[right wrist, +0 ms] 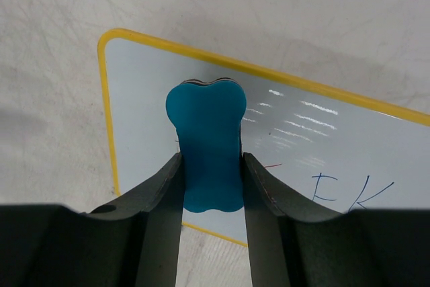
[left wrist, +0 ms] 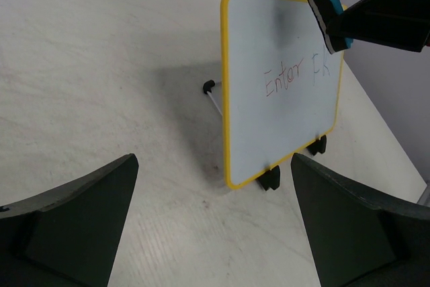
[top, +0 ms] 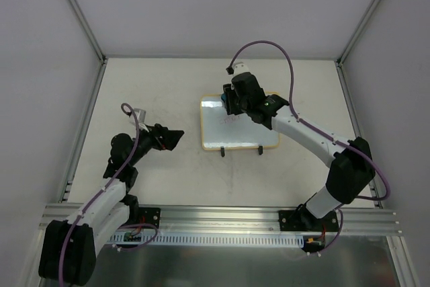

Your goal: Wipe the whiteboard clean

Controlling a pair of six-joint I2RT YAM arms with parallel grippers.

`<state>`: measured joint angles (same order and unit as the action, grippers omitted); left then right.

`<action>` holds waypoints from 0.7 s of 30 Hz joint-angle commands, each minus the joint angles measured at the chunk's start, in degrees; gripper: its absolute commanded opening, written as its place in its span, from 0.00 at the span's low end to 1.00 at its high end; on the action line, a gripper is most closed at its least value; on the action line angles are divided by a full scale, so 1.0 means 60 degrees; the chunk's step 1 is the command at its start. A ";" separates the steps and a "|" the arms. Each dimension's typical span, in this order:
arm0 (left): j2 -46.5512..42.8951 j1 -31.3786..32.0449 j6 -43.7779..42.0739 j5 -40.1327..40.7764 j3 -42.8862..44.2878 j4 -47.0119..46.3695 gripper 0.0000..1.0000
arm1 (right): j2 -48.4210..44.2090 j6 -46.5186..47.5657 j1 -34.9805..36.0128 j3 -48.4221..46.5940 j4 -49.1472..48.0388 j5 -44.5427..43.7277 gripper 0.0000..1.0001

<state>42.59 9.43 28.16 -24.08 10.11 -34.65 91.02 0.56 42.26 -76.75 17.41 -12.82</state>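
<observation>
Between grey walls, whiteboard stands on scuffed tabletop.

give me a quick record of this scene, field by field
board: yellow-framed, propped up on black feet
writing: "Enter" plus more letters, not yet wiped
eraser: blue, clamped in the right jaws, near a board corner; contact unclear
left arm: jaws open, empty, facing the board
right arm: reaching over the board
</observation>
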 commanded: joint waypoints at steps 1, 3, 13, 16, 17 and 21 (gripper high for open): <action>0.1377 0.0113 0.0170 -0.0907 0.0072 -0.2527 0.99 | -0.0492 0.0171 -0.0056 0.0091 -0.0353 -0.0134 0.32; 0.2068 0.0113 0.0228 -0.1580 0.0335 -0.3403 0.99 | -0.0697 0.0214 -0.0056 0.0165 -0.0353 -0.0076 0.32; 0.6623 0.0142 0.1779 -0.4366 0.1522 -0.7935 0.98 | -0.1356 0.0361 -0.0085 0.0662 -0.0338 -0.0061 0.32; 0.7444 0.0142 0.2102 -0.4716 0.1889 -0.8532 0.99 | -0.1620 0.0347 -0.0100 0.0823 -0.0338 0.0042 0.32; 0.7607 0.0156 0.2205 -0.4776 0.1918 -0.8956 0.99 | -0.1737 0.0347 -0.0086 0.0867 -0.0338 0.0042 0.32; 0.7945 0.0157 0.2250 -0.4981 0.2284 -0.9385 0.99 | -0.1943 0.0361 -0.0085 0.1043 -0.0338 0.0012 0.32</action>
<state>89.58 9.80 40.80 -49.54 21.56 -71.70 82.54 1.78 42.06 -71.05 16.49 -12.62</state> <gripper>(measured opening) 0.990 0.392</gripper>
